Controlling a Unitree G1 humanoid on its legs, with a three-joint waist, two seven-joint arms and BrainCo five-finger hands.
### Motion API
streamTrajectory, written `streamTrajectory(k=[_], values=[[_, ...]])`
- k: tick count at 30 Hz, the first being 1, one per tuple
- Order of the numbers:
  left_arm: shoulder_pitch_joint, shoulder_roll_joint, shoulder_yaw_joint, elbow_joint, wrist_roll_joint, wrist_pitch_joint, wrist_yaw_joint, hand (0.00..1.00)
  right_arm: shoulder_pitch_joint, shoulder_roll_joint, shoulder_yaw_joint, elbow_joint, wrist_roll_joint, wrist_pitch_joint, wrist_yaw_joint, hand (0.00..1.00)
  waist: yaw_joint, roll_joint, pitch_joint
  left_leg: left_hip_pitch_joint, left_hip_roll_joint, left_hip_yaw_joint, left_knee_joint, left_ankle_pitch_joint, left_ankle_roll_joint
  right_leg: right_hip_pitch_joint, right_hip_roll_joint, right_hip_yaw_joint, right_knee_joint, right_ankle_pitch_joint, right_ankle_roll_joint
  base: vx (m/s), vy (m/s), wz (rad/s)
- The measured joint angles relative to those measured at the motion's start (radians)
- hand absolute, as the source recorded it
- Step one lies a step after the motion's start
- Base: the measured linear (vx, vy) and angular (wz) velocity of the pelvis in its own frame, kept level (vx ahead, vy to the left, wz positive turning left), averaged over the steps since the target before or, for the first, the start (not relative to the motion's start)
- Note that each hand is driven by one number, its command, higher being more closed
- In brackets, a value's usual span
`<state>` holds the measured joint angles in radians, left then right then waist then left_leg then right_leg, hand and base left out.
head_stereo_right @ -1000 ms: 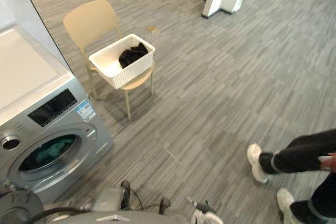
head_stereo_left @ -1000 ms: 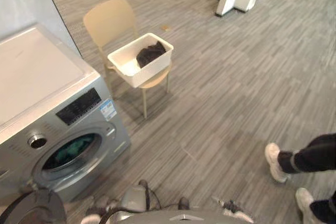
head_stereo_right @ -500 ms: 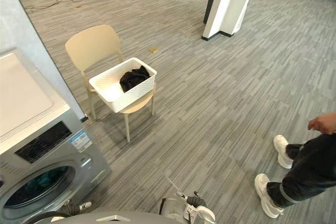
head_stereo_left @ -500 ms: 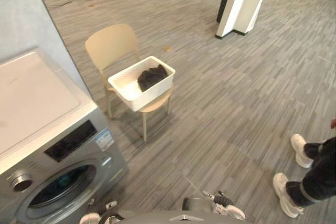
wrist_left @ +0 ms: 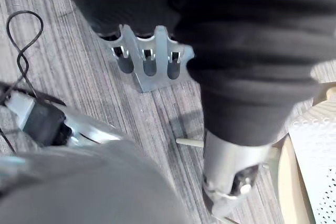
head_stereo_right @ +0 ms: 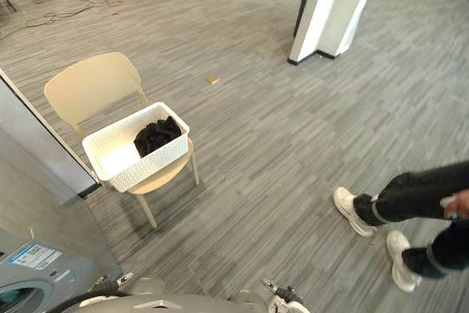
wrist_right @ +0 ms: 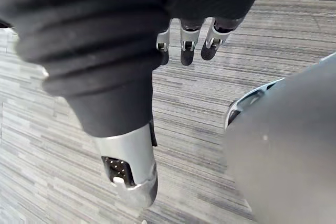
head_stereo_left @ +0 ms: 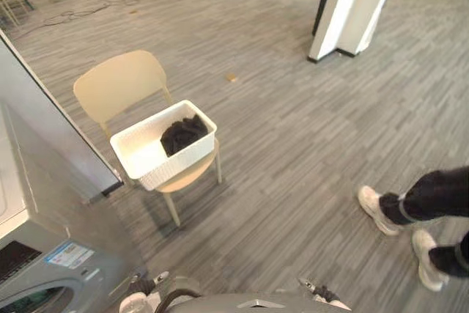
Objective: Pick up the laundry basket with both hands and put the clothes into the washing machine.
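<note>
Basket (head_stereo_left: pixel 178 164) w/ dark clothes (head_stereo_left: pixel 183 134) on chair (head_stereo_left: pixel 117 86); L hand (wrist_left: pixel 147 71) & R hand (wrist_right: pixel 129 162) fingers relaxed, holding nothing.

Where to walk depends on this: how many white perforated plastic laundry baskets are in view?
1. The white perforated plastic laundry basket sits on the beige chair, holding dark clothes.

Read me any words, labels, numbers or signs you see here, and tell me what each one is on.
Sticker on the washing machine front: printed, but too small and blurred to read.
Laundry basket and chair: no text visible.
</note>
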<state>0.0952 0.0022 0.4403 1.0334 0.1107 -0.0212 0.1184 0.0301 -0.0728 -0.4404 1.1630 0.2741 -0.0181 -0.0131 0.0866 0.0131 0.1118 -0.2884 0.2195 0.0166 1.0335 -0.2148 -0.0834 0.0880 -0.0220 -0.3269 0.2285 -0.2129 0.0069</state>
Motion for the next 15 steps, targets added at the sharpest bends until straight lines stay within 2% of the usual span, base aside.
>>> streamTrajectory(k=[1,2,3,4,5,6,7,9,10,11,12,13,14,15], values=[[0.002,0.004,-0.001,0.001,0.0,0.0,0.0,0.0,-0.008,0.003,-0.015,0.001,0.0,0.001,-0.005,0.0,0.003,-0.003,0.005,-0.017,-0.012,0.024,-0.049,-0.014,0.005,0.02,-0.001,-0.006,-0.022,0.004,0.003,0.25,-0.08,0.14],[0.005,0.008,-0.009,0.007,0.0,0.002,0.0,0.0,-0.021,0.003,-0.028,0.002,0.002,0.0,-0.014,0.0,0.003,-0.01,0.011,-0.031,-0.045,0.05,-0.173,-0.027,0.001,0.045,-0.007,-0.012,-0.051,0.007,0.009,0.31,0.005,0.05],[0.012,0.01,-0.023,0.01,0.0,0.002,0.0,0.0,-0.041,0.002,-0.036,0.002,0.006,-0.002,-0.016,0.0,0.004,-0.013,0.014,-0.018,-0.088,0.086,-0.426,-0.009,0.009,0.068,-0.014,-0.015,-0.082,0.01,0.013,0.38,0.066,0.01],[0.021,0.013,-0.032,0.017,0.0,0.003,0.0,0.0,-0.056,0.002,-0.037,-0.001,0.008,-0.006,-0.017,0.0,0.005,-0.011,0.021,-0.011,-0.106,0.137,-0.628,0.088,0.044,0.092,-0.013,-0.018,-0.118,0.009,0.017,0.4,0.101,-0.14],[0.024,0.02,-0.034,0.03,0.001,0.004,0.001,0.0,-0.057,0.002,-0.036,-0.002,0.009,-0.006,-0.018,0.0,0.017,-0.019,0.02,0.01,-0.108,0.162,-0.675,0.161,0.06,0.106,-0.017,-0.011,-0.136,0.01,0.018,0.39,0.109,-0.03],[0.033,0.039,-0.035,0.047,0.001,0.008,0.0,0.0,-0.06,0.03,-0.027,-0.008,0.02,-0.009,-0.017,0.0,0.022,-0.045,0.015,0.034,-0.148,0.213,-0.74,0.184,0.075,0.122,-0.046,-0.011,-0.177,0.027,0.033,0.4,0.091,0.09],[0.026,0.043,-0.046,0.048,0.001,0.01,0.001,0.0,-0.068,0.03,-0.017,-0.005,0.03,-0.008,-0.017,0.0,0.018,-0.059,0.015,0.028,-0.156,0.206,-0.734,0.176,0.09,0.124,-0.049,-0.014,-0.18,0.038,0.036,0.4,0.097,0.28],[0.017,0.057,-0.059,0.061,0.001,0.012,0.0,0.0,-0.07,0.03,0.011,-0.005,0.038,-0.006,-0.017,0.0,0.02,-0.058,0.02,0.038,-0.175,0.184,-0.72,0.162,0.122,0.121,-0.064,-0.009,-0.146,0.067,0.049,0.33,0.139,0.37],[0.017,0.057,-0.058,0.069,0.0,0.012,0.0,0.0,-0.07,0.029,0.021,-0.007,0.039,-0.007,-0.017,0.0,0.018,-0.057,0.021,0.072,-0.193,0.176,-0.733,0.145,0.136,0.107,-0.087,-0.002,-0.049,0.064,0.053,0.41,0.224,0.42],[0.02,0.056,-0.06,0.075,0.0,0.012,0.0,0.0,-0.067,0.027,0.037,-0.006,0.041,-0.009,-0.017,0.0,0.025,-0.055,0.02,0.129,-0.204,0.171,-0.767,0.131,0.139,0.055,-0.118,0.024,0.142,0.061,0.062,0.39,0.214,0.31],[0.023,0.057,-0.069,0.076,-0.001,0.012,0.0,0.0,-0.068,0.027,0.049,-0.007,0.042,-0.009,-0.015,0.0,0.026,-0.057,0.019,0.157,-0.212,0.168,-0.788,0.123,0.139,0.014,-0.137,0.041,0.259,0.074,0.09,0.32,0.163,0.31],[0.028,0.067,-0.093,0.076,-0.001,0.013,-0.001,0.0,-0.067,0.031,0.072,-0.006,0.042,-0.011,-0.01,0.0,0.018,-0.062,0.018,0.202,-0.233,0.144,-0.803,0.111,0.144,-0.062,-0.18,0.079,0.476,0.132,0.162,0.32,0.12,0.67],[0.023,0.078,-0.112,0.075,-0.003,0.013,-0.001,0.0,-0.055,0.037,0.087,-0.006,0.041,-0.01,-0.008,0.0,-0.001,-0.063,0.018,0.237,-0.252,0.107,-0.808,0.103,0.148,-0.127,-0.199,0.114,0.653,0.151,0.182,0.33,0.104,0.89],[0.017,0.08,-0.119,0.074,-0.01,0.013,-0.001,0.0,-0.047,0.038,0.092,-0.009,0.042,-0.01,-0.006,0.0,-0.007,-0.067,0.017,0.256,-0.26,0.084,-0.813,0.102,0.149,-0.149,-0.204,0.123,0.721,0.148,0.182,0.32,0.047,1.0]])
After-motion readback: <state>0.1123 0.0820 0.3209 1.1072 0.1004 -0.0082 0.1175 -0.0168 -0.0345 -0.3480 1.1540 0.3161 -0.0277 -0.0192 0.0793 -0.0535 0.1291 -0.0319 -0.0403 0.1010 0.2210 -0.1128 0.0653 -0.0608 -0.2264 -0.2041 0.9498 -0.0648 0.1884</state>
